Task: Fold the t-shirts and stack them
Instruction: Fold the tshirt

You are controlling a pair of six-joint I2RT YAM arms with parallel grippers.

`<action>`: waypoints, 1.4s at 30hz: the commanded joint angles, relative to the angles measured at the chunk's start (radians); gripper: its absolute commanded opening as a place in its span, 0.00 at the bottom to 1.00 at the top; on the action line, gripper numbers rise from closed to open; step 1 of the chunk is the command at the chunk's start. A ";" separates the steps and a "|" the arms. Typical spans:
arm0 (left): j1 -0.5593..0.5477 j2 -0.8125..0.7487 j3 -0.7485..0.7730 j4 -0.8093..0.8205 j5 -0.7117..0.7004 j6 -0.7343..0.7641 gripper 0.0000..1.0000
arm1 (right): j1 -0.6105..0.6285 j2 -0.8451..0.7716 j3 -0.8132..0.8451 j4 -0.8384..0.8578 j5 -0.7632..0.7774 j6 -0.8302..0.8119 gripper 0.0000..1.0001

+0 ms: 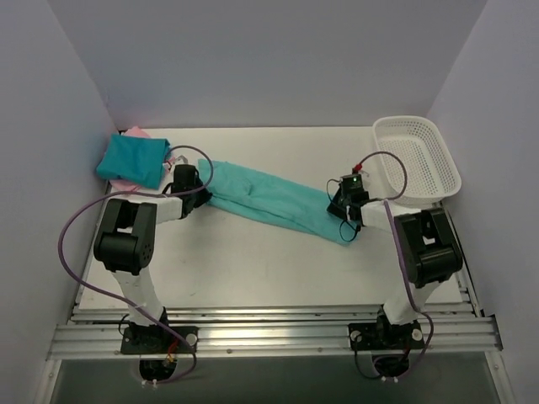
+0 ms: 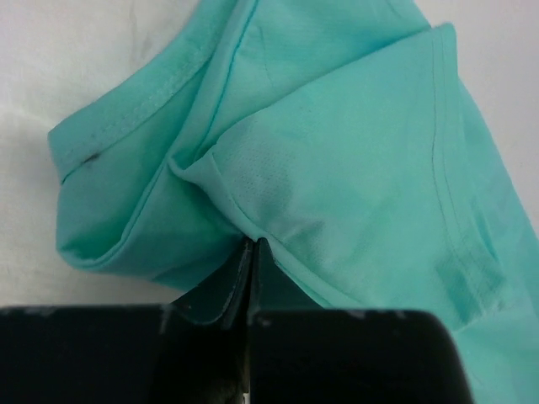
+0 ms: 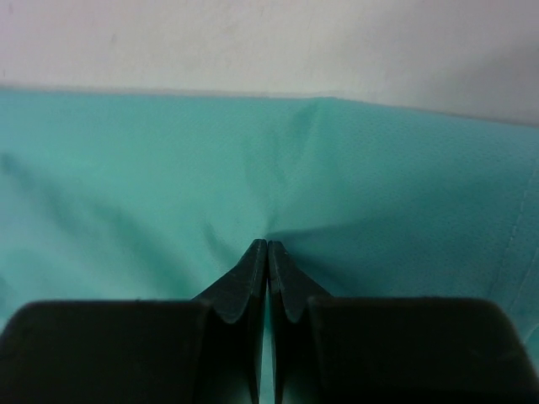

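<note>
A light teal-green t-shirt (image 1: 274,200) lies in a long folded band slanting across the table's middle. My left gripper (image 1: 195,195) is shut on the shirt's left end; the left wrist view shows bunched cloth (image 2: 337,168) pinched at the tips of the gripper (image 2: 254,242). My right gripper (image 1: 344,210) is shut on the right end, where smooth cloth (image 3: 168,185) puckers at the tips of the gripper (image 3: 268,244). A darker teal-blue t-shirt (image 1: 133,160) lies folded at the back left on top of a pink t-shirt (image 1: 135,132), of which only edges show.
A white mesh basket (image 1: 418,160) stands at the back right, close behind the right arm. Grey walls close in the table on three sides. Cables loop from both arms over the near table area.
</note>
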 commanded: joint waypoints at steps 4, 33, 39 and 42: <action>0.065 0.159 0.347 -0.115 0.103 0.074 0.02 | 0.196 -0.211 -0.184 0.010 0.024 0.094 0.00; 0.056 0.132 0.842 -0.164 0.422 0.098 0.94 | 0.809 -0.258 0.262 -0.364 0.518 0.073 1.00; -0.025 -0.271 0.227 -0.140 0.173 0.060 0.94 | 0.598 -0.497 0.118 -0.451 0.510 0.010 1.00; -0.137 -0.397 -0.025 -0.078 0.081 0.002 0.94 | 0.503 -0.562 0.030 -0.456 0.457 -0.005 1.00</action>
